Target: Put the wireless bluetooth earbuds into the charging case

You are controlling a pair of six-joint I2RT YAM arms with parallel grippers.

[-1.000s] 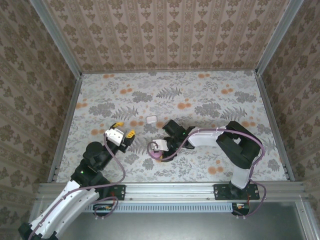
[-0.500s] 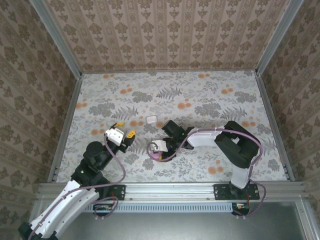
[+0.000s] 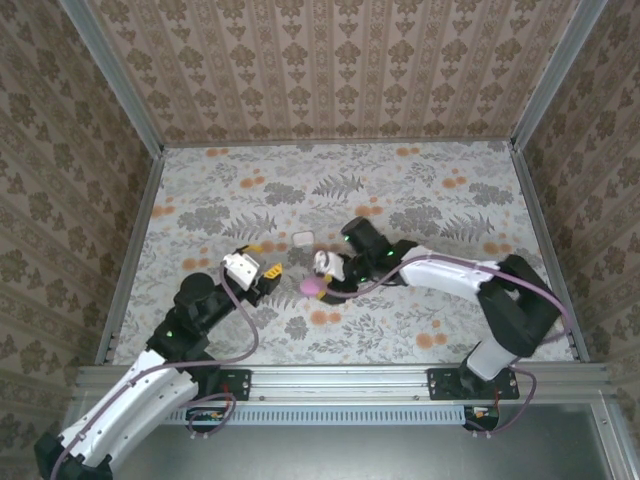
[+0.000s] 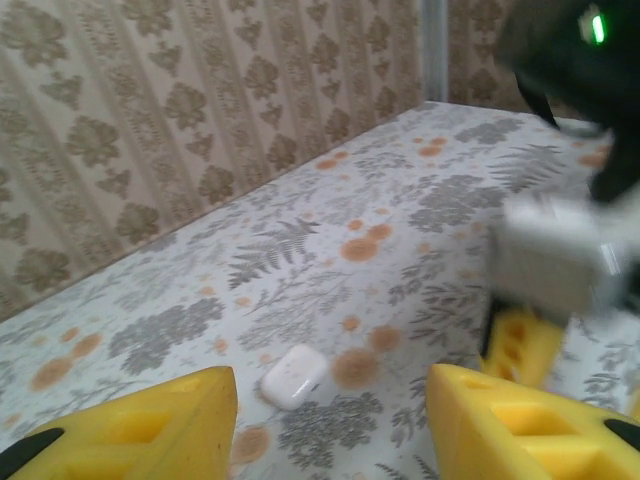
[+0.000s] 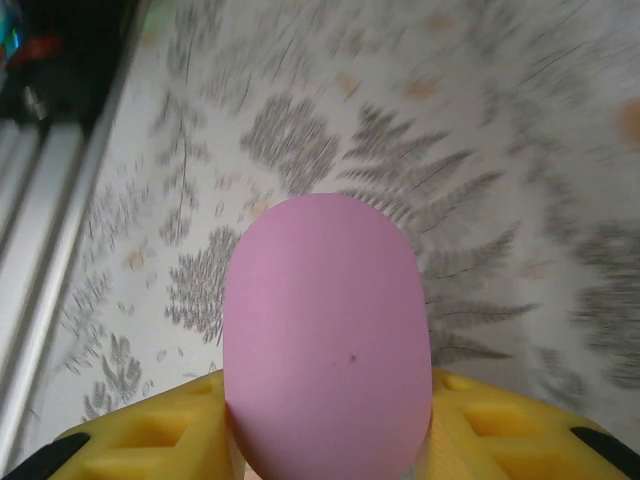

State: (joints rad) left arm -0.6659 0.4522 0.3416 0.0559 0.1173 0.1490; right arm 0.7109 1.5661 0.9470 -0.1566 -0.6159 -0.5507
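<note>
When the top view is set against the two taken just before it, the right arm is seen to be lifted higher above the table (image 3: 420,190). The right gripper (image 3: 318,282) is carried away from the near edge toward the middle. The pink charging case (image 3: 312,287) is now plainly exposed at its tips, held in the grip, near the left gripper (image 3: 265,258), which is brought forward and to the right toward it. A white case (image 3: 304,238) is left lying on the table just beyond the two, apart from both. The shift is judged to be a two-handed hold being set up, so that the case can be opened for the earbuds; no insertion is judged to be made yet. In the left wrist view the yellow fingers (image 4: 150,425) are held wide apart with nothing between them, and the white case (image 4: 295,376) is seen lying flat ahead of them. In the right wrist view the pink charging case (image 5: 325,340) is clamped between both yellow fingers (image 5: 150,435), and no lid seam can be made out. Its long axis is set in line with the fingers, and its rounded end is pointed straight ahead, away from the wrist.
</note>
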